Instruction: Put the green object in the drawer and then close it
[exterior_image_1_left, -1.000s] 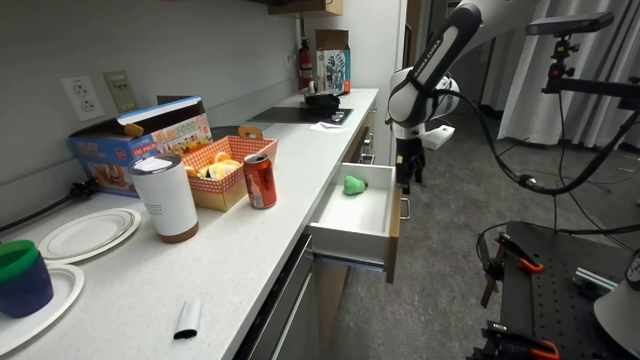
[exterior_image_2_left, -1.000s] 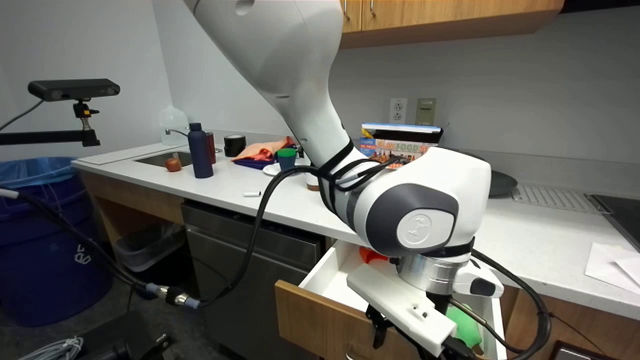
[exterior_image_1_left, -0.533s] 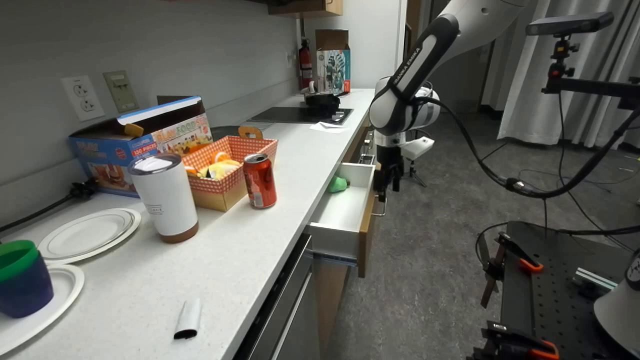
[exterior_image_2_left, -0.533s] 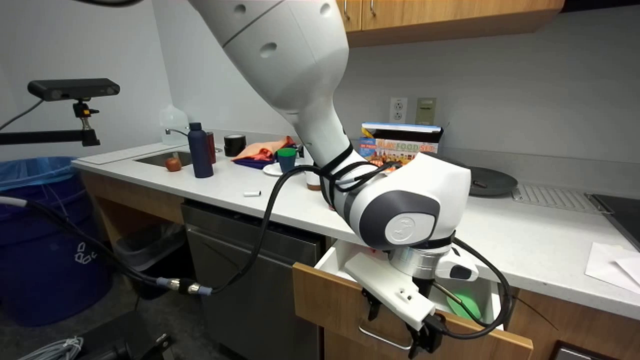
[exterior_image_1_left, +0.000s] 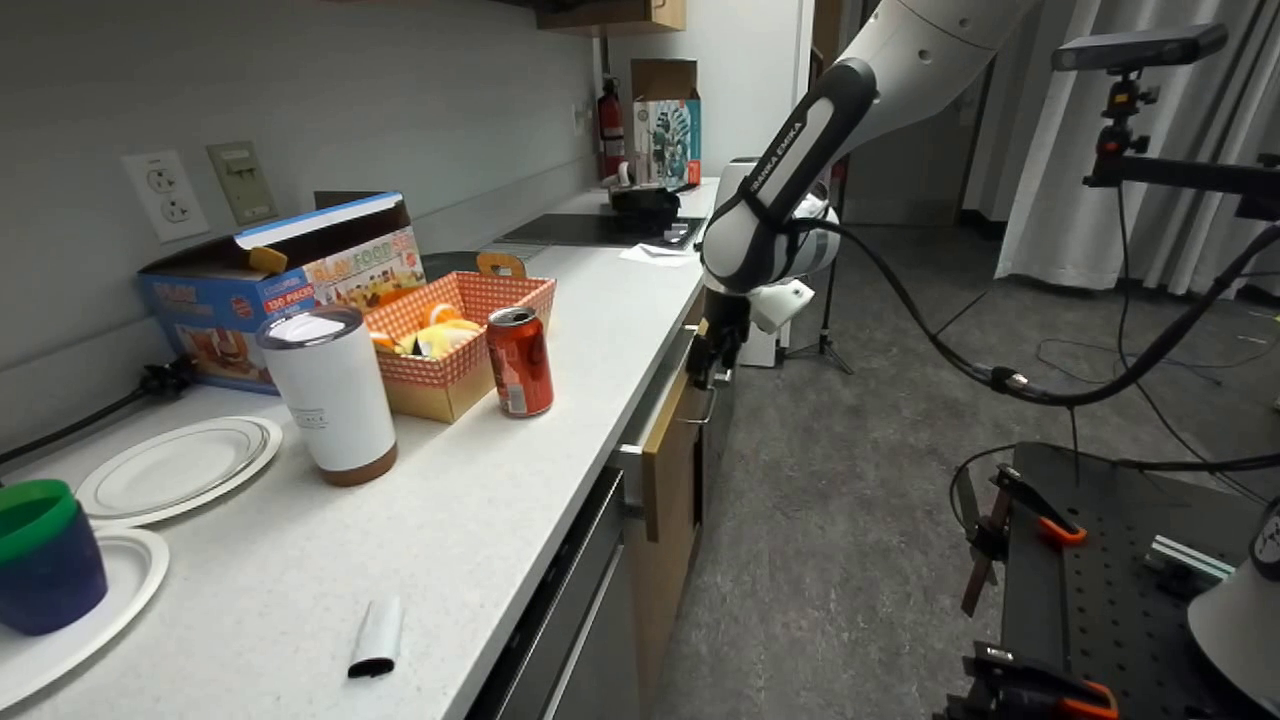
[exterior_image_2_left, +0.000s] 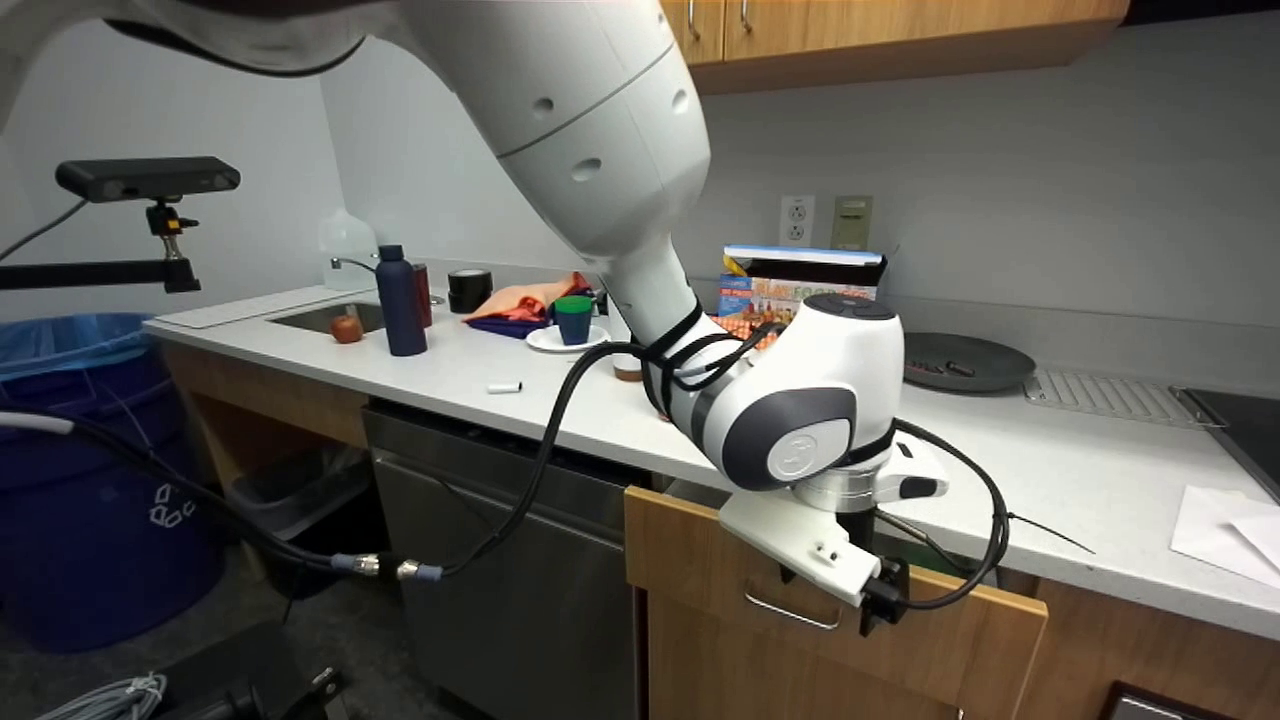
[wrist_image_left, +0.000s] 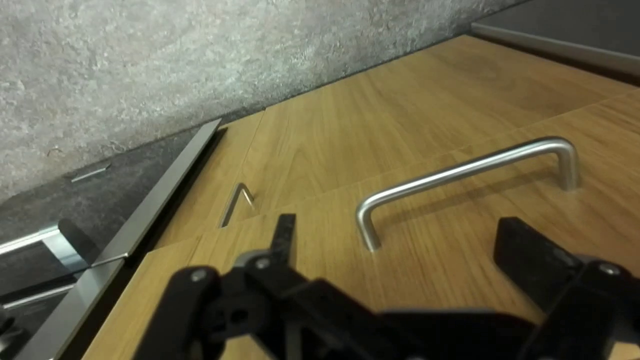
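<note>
The drawer has a wood front (exterior_image_1_left: 668, 455) and white inside. It is open only by a narrow gap under the counter edge. Its front also shows in an exterior view (exterior_image_2_left: 690, 540) and fills much of the wrist view (wrist_image_left: 325, 235), with its metal handle (wrist_image_left: 465, 170). My gripper (wrist_image_left: 397, 222) is open with nothing between its fingers. It points down close against the outside of the drawer front, beside the handle, in both exterior views (exterior_image_1_left: 708, 370) (exterior_image_2_left: 828, 600). The green object is mostly hidden inside the drawer; a sliver of green (exterior_image_2_left: 938, 556) shows behind the arm and cable.
A red can (exterior_image_1_left: 520, 362), a checked basket (exterior_image_1_left: 440, 385) and a white tumbler (exterior_image_1_left: 335, 400) stand on the counter (exterior_image_1_left: 480, 540). A dishwasher (exterior_image_2_left: 490, 560) is beside the drawer. A black cable (exterior_image_2_left: 985, 560) hangs from the wrist near the drawer.
My gripper has moved towards the counter against the drawer front. The drawer has slid inward from wide open to a narrow gap, carrying the green object out of sight under the counter edge.
</note>
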